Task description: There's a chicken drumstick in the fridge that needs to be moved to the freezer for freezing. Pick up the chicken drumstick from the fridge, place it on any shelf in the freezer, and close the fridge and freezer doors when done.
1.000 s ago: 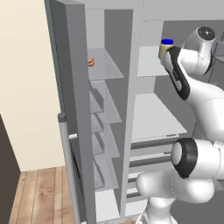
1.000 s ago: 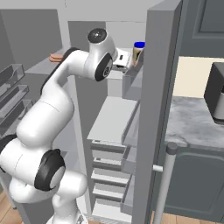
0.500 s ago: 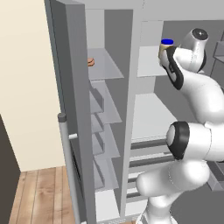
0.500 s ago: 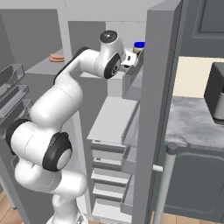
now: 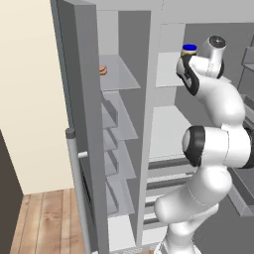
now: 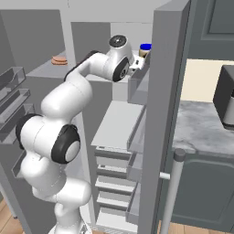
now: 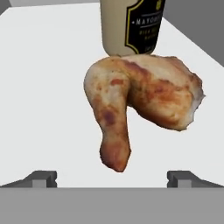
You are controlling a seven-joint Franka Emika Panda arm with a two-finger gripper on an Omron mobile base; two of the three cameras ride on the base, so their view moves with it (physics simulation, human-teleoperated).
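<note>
The gripper (image 7: 111, 180) is spread wide and holds nothing; its fingertips (image 7: 41, 177) stand at either side of the hand view's lower edge, so the opening can straddle the meat. The chicken drumstick (image 7: 140, 103) lies flat on the fridge's (image 5: 171, 124) upper white shelf (image 7: 48, 87), thin end toward 6 o'clock, touching or just before the mayonnaise jar (image 7: 131, 26) at 12 o'clock. Both doors stand open, leaving the freezer (image 5: 119, 129) reachable. A brown item (image 5: 103, 70) rests on the freezer's top shelf.
</note>
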